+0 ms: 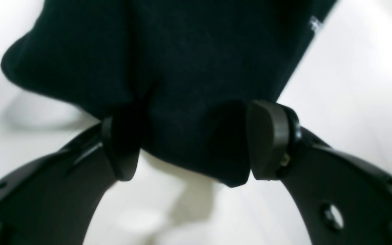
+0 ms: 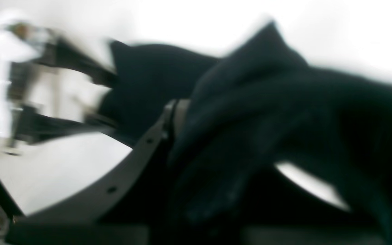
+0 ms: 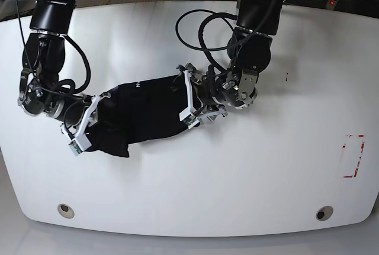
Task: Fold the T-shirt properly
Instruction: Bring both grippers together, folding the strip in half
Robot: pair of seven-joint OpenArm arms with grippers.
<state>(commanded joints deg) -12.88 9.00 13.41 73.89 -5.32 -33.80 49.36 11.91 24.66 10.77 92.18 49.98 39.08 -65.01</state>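
Shirts: one, a black T-shirt (image 3: 139,116), bunched into a long rumpled strip stretched between the two grippers near the middle of the table, slanting down toward the base view's left.
Print: only a scrap of white lettering shows on the upper edge of the cloth in the base view; the rest is hidden in the folds.
Arms: two, both black with looping cables, reaching in from the far edge of the table.
Left gripper (image 1: 191,143): on the base view's right end of the shirt; the wrist view shows a thick bundle of black cloth pinched between its two pads (image 1: 267,136).
Right gripper (image 3: 83,128): at the other end of the shirt; its wrist view is blurred, with cloth draped over one finger (image 2: 138,160), so whether it clamps cannot be told.
Table (image 3: 237,172): one, white, with rounded corners.
Holes: two round ones (image 3: 66,210) near the front edge.
Mark: one red rectangular outline (image 3: 353,155) toward the base view's right edge.
Room: cables and dark equipment beyond the table's far edge.
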